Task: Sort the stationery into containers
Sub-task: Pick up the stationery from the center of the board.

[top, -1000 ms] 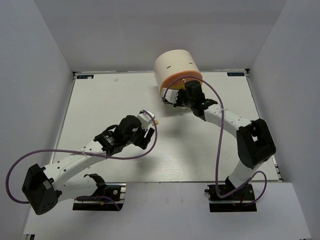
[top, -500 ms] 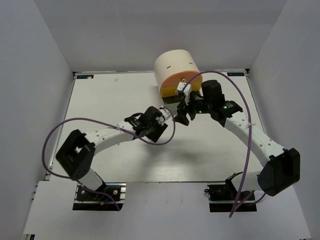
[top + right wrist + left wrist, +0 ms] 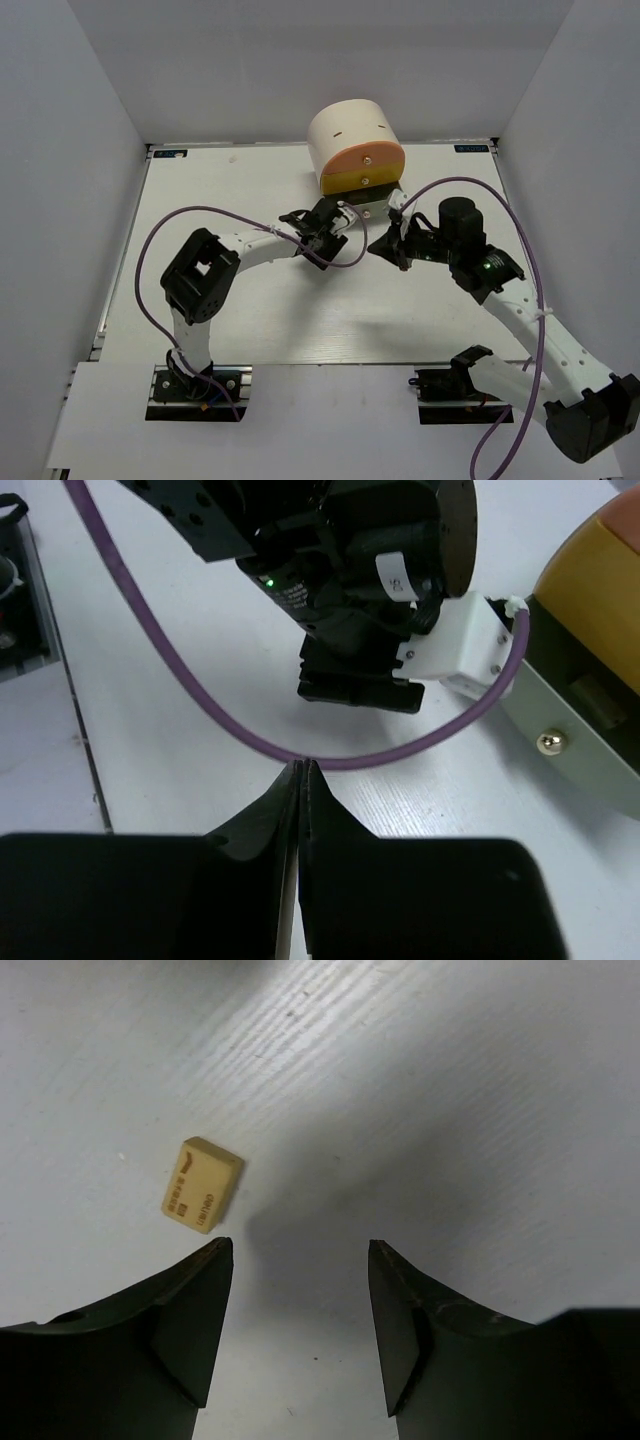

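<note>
Hovers with the left fingers (image 3: 190, 1310) parted and empty over the desk (image 3: 450, 1080), a tan eraser (image 3: 201, 1184) lying flat just ahead of one tip, untouched. Presses the right fingers (image 3: 245, 830) together on nothing, facing the left arm (image 3: 340, 560) and a purple cable (image 3: 330, 757) strung across the way to the pulled-out grey-green drawer (image 3: 590, 765) of the organiser (image 3: 350, 135), possibly with a small tan item inside.

Tan eraser (image 3: 202, 1184): small rectangular block, dark print on top, lying flat and askew on the desk (image 3: 450, 1080).
Organiser (image 3: 349, 131): cream half-cylinder, upright near the far edge.
Salmon-orange drawer (image 3: 360, 160): top tier.
Yellow drawer (image 3: 358, 182): middle tier.
Grey-green drawer (image 3: 585, 742): bottom tier, drawn out past the yellow one, with a small shiny knob (image 3: 547, 742) on its front.
</note>
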Controlling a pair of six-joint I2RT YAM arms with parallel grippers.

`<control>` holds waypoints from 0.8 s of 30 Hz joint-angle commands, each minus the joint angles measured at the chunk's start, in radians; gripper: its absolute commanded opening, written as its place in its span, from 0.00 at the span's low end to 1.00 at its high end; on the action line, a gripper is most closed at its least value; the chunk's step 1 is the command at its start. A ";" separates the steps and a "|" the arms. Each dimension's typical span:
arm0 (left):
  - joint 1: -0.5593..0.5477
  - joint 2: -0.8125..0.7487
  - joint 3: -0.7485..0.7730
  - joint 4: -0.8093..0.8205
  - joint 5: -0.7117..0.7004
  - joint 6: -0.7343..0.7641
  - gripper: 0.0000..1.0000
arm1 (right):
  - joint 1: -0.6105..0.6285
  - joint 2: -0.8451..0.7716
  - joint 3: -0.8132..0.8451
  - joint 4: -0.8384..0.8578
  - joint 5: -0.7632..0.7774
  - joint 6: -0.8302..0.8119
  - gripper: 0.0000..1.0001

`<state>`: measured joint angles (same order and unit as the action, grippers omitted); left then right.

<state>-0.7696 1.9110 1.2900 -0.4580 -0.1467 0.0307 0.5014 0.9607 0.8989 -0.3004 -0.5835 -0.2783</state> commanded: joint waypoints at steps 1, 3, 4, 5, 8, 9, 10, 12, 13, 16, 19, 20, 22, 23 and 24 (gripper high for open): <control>0.041 -0.038 0.023 0.031 -0.005 0.026 0.66 | 0.002 -0.043 -0.014 0.073 0.030 0.016 0.02; 0.055 -0.038 0.023 0.053 -0.005 0.047 0.65 | 0.003 -0.063 -0.026 0.086 0.056 0.016 0.04; 0.065 -0.038 0.014 0.053 -0.005 0.048 0.65 | 0.000 -0.066 -0.031 0.092 0.060 0.016 0.09; 0.066 -0.038 0.014 0.062 -0.016 0.057 0.65 | 0.003 -0.069 -0.034 0.096 0.065 0.019 0.23; 0.085 -0.029 0.023 0.071 -0.016 0.067 0.65 | 0.002 -0.074 -0.043 0.101 0.091 0.019 0.46; 0.095 -0.029 0.023 0.071 -0.016 0.067 0.65 | 0.002 -0.071 -0.048 0.106 0.105 0.019 0.48; 0.095 -0.015 0.038 0.071 -0.016 0.077 0.65 | 0.003 -0.068 -0.048 0.106 0.106 0.021 0.48; 0.104 0.015 0.068 0.059 -0.016 0.089 0.65 | 0.003 -0.065 -0.048 0.107 0.106 0.021 0.48; 0.115 0.016 0.077 0.059 -0.007 0.089 0.65 | 0.003 -0.063 -0.046 0.104 0.103 0.021 0.48; 0.124 0.042 0.101 0.050 0.025 0.112 0.65 | 0.000 -0.066 -0.046 0.107 0.109 0.019 0.48; 0.133 0.066 0.135 0.027 0.068 0.121 0.65 | 0.003 -0.070 -0.051 0.112 0.108 0.018 0.48; 0.144 0.075 0.146 0.027 0.079 0.132 0.65 | 0.003 -0.071 -0.048 0.110 0.109 0.018 0.48; 0.144 0.076 0.146 0.018 0.108 0.132 0.61 | 0.003 -0.071 -0.049 0.110 0.109 0.016 0.48; 0.153 0.076 0.135 0.018 0.127 0.143 0.60 | 0.005 -0.073 -0.052 0.112 0.111 0.016 0.48; 0.153 0.076 0.135 0.018 0.127 0.143 0.59 | 0.006 -0.073 -0.051 0.110 0.113 0.013 0.48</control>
<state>-0.6315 2.0010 1.4017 -0.4255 -0.0738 0.1471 0.5026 0.9009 0.8539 -0.2291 -0.4793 -0.2665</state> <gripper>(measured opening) 0.600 0.480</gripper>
